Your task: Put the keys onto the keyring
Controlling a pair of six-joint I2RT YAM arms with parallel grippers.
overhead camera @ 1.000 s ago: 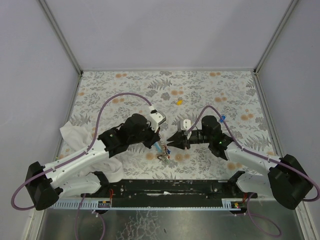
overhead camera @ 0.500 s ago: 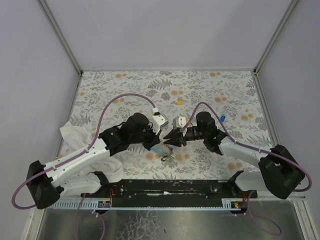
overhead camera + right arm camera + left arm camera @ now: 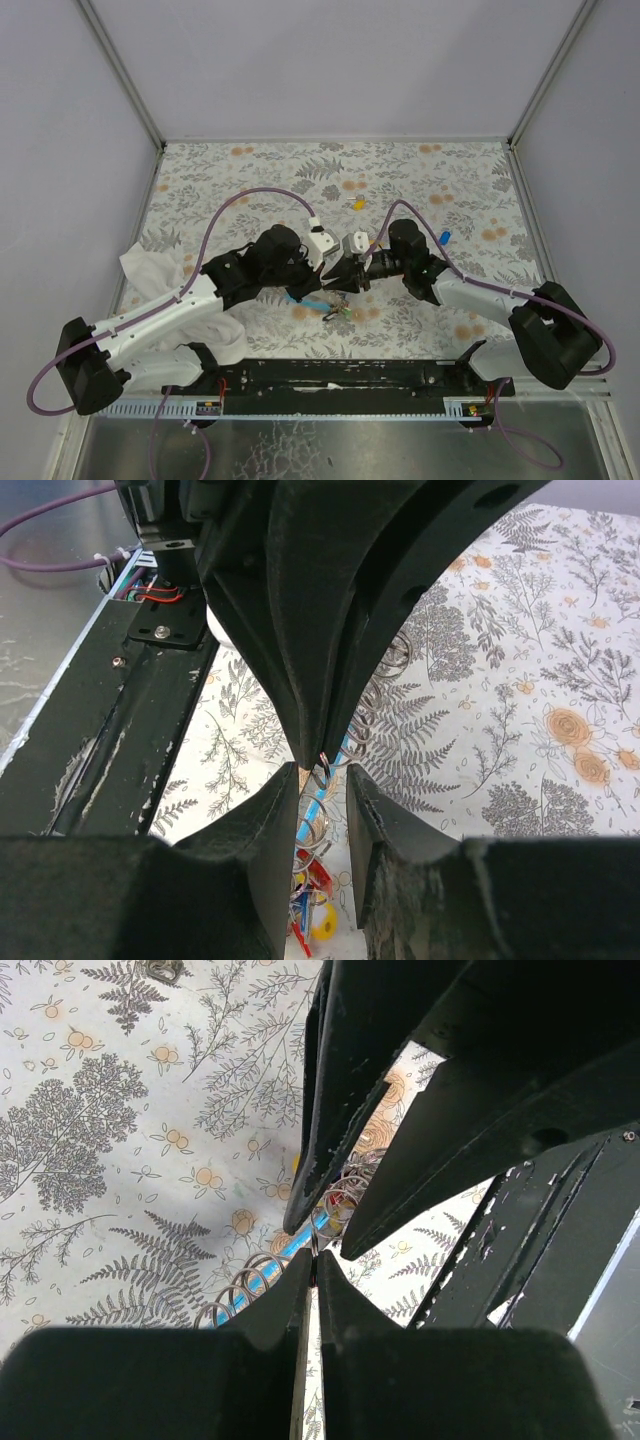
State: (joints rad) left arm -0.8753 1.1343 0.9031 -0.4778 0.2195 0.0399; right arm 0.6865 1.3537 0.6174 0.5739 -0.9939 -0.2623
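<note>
My left gripper is shut on the thin metal ring of the keyring, held well above the table. The ring's coiled strap with its light-blue section trails down to the left. A bunch of keys with red, yellow and blue heads hangs below the ring. My right gripper faces the left one tip to tip. Its fingers stand slightly apart on either side of the ring and the left fingertips. In the left wrist view the shut left gripper pinches the ring beside the coil.
A loose yellow key lies farther back at the middle and a loose blue key to the right. A crumpled white cloth lies at the left under the left arm. The black base rail runs along the near edge.
The right arm has moved its gripper only slightly, still close to the left gripper's tips. The left gripper kept its hold and shifted only slightly.
</note>
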